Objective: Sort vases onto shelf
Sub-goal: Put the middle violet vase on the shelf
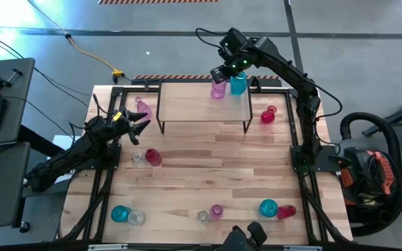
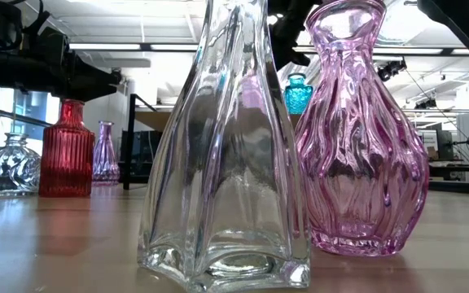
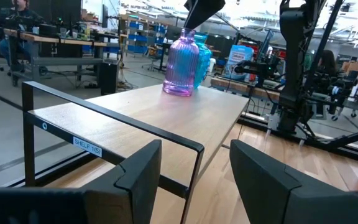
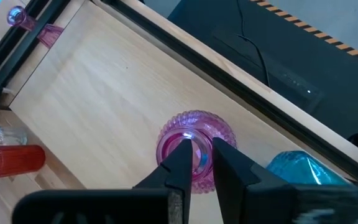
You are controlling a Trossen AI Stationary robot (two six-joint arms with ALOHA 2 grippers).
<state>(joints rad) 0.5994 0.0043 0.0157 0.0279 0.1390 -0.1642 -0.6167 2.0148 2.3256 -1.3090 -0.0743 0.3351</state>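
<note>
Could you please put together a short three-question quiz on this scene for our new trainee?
1. True or false: the right gripper is closed on the neck of the pink-purple vase on the shelf.
2. Which vase stands right beside it on the shelf? A) red B) teal blue C) clear
3. Fill in: the left gripper, near the shelf's left end, is ____ and holds nothing.

Key: 1 true; 2 B, the teal blue vase; 3 open.
</note>
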